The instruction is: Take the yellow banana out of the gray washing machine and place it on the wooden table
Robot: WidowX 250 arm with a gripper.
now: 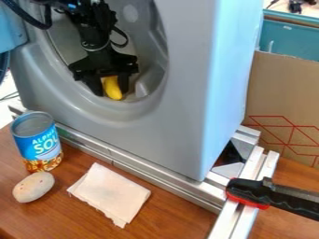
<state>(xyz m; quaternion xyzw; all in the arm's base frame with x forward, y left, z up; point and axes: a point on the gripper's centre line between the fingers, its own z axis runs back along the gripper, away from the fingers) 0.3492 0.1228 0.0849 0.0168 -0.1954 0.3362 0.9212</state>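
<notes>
The black gripper (pixel 111 90) hangs down inside the round opening of a grey machine-like housing (pixel 183 93). A yellow, rounded, elongated object (pixel 113 88) is right at the gripper, low in the opening; its upper end is hidden by the gripper. Whether it is held cannot be made out. On the brown table (pixel 181 217) in front of the housing, a blue soup can (pixel 38 140) stands upright at the left. A pale, potato-like object (pixel 33 187) lies just below the can. To its right a whitish folded cloth (pixel 110 193) lies flat.
Metal rails (pixel 134 169) run along the housing's lower front edge and meet another rail (pixel 244 205) at the right. A black and red clamp (pixel 261 195) sits on that rail. Behind it stand a cardboard panel (pixel 283 107) and a teal bin (pixel 289 37).
</notes>
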